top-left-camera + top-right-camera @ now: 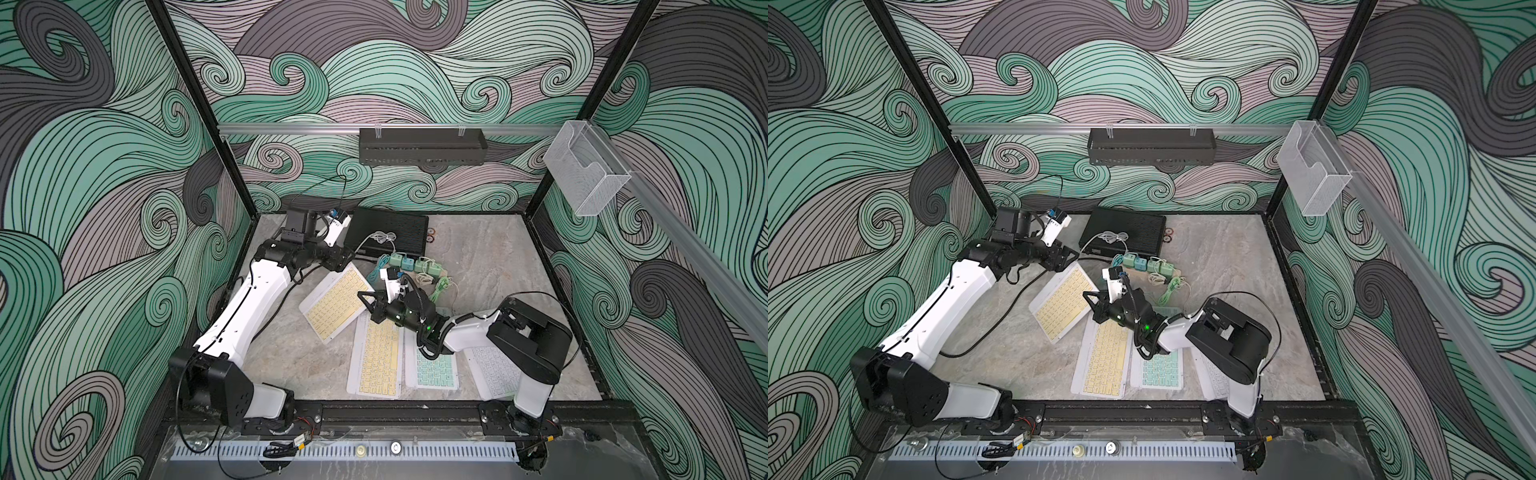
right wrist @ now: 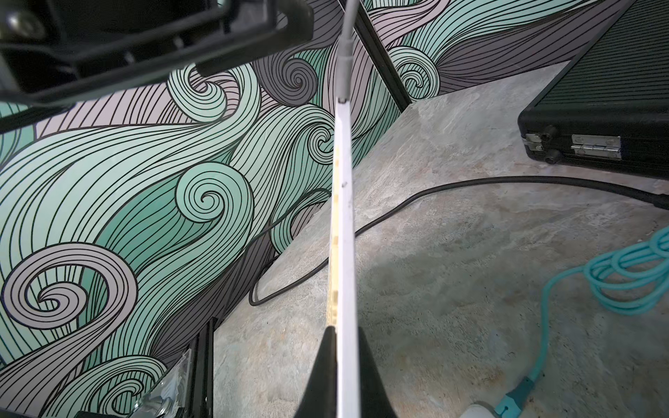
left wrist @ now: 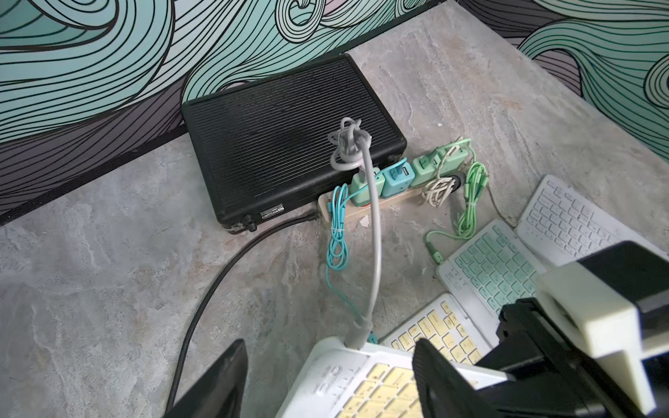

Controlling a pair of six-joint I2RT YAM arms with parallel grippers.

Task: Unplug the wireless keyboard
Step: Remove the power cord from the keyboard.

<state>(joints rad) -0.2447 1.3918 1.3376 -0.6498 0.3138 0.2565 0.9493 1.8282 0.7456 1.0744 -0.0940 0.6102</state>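
four wireless keyboards on the table (image 1: 519, 266): two with yellow keys, one mint keyboard (image 1: 432, 370), one white keyboard (image 1: 494, 370). one black case (image 3: 282, 137) at the back. one power strip (image 3: 383, 201) in front of it, looks like four plug adapters on it. four bundled charge cables: grey cable (image 3: 374, 235), teal cable (image 3: 336, 239), cream cable (image 3: 438, 188), light green cable (image 3: 468, 202). two arms.

task item is the angled yellow keyboard (image 1: 334, 303), left of the other three and closest to the left arm. thin white body, pale yellow keys. the grey cable is plugged into its far corner and runs up to a knotted bundle over the black case. the second yellow keyboard (image 1: 376, 359) lies just beside it.

right gripper (image 2: 344, 329) is clamped tight on the angled yellow keyboard, which shows edge-on between its fingers. left gripper (image 3: 325, 380) is spread wide, fingers either side of the corner with the plug, gripping nothing. can't tell if the keyboard is off the table.
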